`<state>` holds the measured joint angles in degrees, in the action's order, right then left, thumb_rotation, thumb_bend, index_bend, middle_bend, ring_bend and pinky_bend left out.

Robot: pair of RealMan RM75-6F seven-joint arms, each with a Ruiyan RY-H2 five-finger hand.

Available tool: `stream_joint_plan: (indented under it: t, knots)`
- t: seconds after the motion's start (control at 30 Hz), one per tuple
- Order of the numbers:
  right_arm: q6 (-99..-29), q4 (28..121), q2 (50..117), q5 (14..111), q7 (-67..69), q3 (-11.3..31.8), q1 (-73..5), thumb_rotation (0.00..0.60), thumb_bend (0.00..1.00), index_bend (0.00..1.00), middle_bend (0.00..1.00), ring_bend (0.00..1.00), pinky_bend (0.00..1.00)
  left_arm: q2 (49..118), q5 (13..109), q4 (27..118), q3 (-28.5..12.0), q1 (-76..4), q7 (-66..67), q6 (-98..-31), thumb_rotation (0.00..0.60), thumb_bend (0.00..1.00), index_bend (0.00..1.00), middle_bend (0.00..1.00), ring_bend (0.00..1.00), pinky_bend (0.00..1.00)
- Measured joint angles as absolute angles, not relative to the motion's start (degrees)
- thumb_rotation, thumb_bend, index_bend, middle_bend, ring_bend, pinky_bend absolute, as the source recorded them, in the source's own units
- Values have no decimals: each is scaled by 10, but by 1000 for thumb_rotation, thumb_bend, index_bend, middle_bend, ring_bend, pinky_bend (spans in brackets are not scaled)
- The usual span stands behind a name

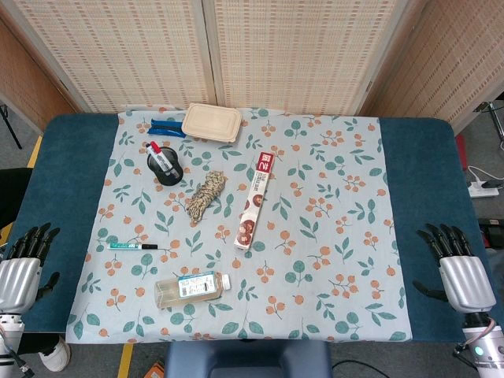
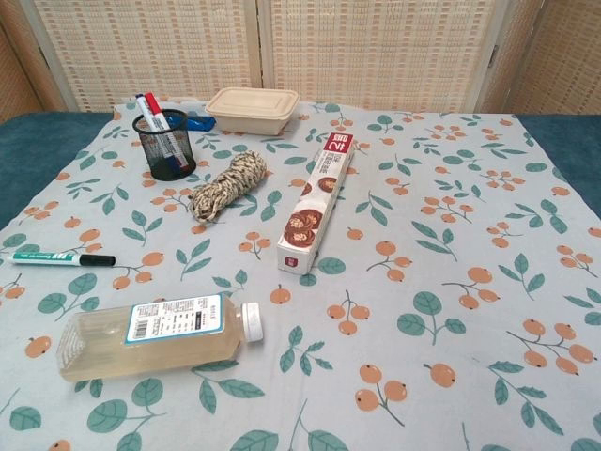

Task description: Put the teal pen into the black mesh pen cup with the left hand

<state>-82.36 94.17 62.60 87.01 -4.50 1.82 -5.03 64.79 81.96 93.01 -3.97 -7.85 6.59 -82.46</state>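
The teal pen (image 1: 131, 246) lies flat on the floral cloth near its left edge, black tip pointing right; the chest view shows the pen (image 2: 56, 257) at the far left. The black mesh pen cup (image 1: 165, 167) stands upright further back, with red and blue markers in it, also seen as the cup (image 2: 165, 143) in the chest view. My left hand (image 1: 19, 269) hovers open at the table's near left edge, well left of the pen. My right hand (image 1: 457, 268) is open at the near right edge. Neither hand appears in the chest view.
A clear bottle (image 1: 191, 287) lies on its side in front of the pen. A twine bundle (image 1: 206, 195), a long wrap box (image 1: 253, 202), a beige lidded container (image 1: 212, 122) and a blue stapler (image 1: 167, 127) sit around the cup.
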Motion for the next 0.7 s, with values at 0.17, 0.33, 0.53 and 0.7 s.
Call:
stream_joint_plan:
  t: [0.17,0.33,0.53,0.7]
  knots:
    - [-827,944,624,869,-42,19,-48,600,0,167,83,43,0,647,825,938,-41,-82,65,-825,600,284,146,83,7,132]
    - [-832,944,621,870,-36,20,-46,600,0,168,83,43,0,652,836,954,-47,-103,88,-810,600,284,183,142,36,150]
    - [-834,940,619,869,-26,22,-45,600,0,168,83,43,0,679,827,986,-58,-145,165,-762,600,286,248,195,67,166]
    - [-825,935,619,862,-18,23,-47,600,0,170,83,43,0,715,787,993,-67,-179,218,-712,600,286,265,231,84,173]
